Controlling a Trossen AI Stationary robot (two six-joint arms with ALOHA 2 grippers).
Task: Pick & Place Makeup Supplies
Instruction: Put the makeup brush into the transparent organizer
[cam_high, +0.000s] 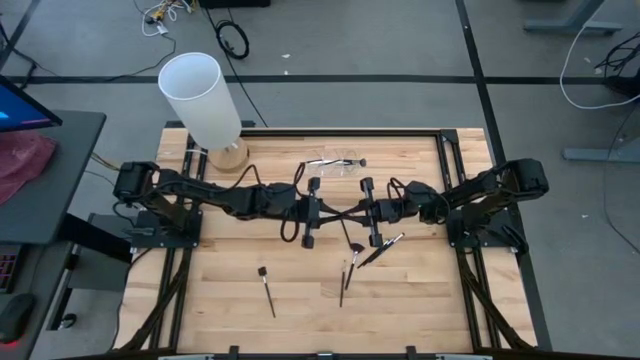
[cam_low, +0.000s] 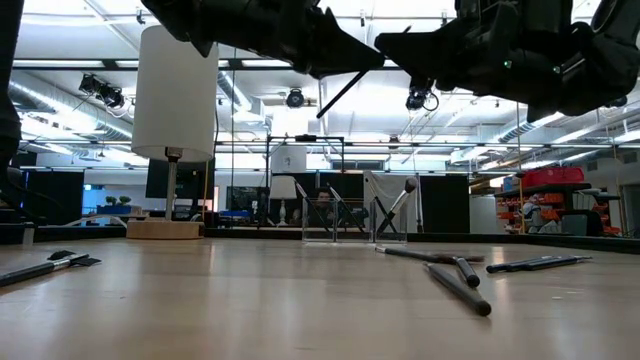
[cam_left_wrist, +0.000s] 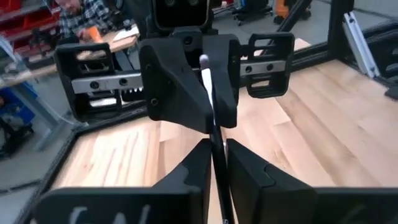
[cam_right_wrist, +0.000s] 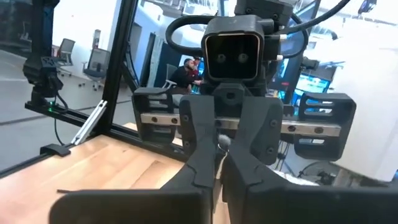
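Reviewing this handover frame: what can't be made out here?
- Brush between the two grippers: its bristle end is hard to make out in the high view, but shows between the fingers in the wrist views.
- Left gripper and right gripper: from above, the fingers are too small to judge.
- Clear holder at the back of the table: contents too small in the high view, distant in the low view.

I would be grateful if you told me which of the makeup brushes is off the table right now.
The brush held in mid-air between the left hand and right hand, both closed on it; the other brushes lie on the wooden table or stand leaning in the clear holder.
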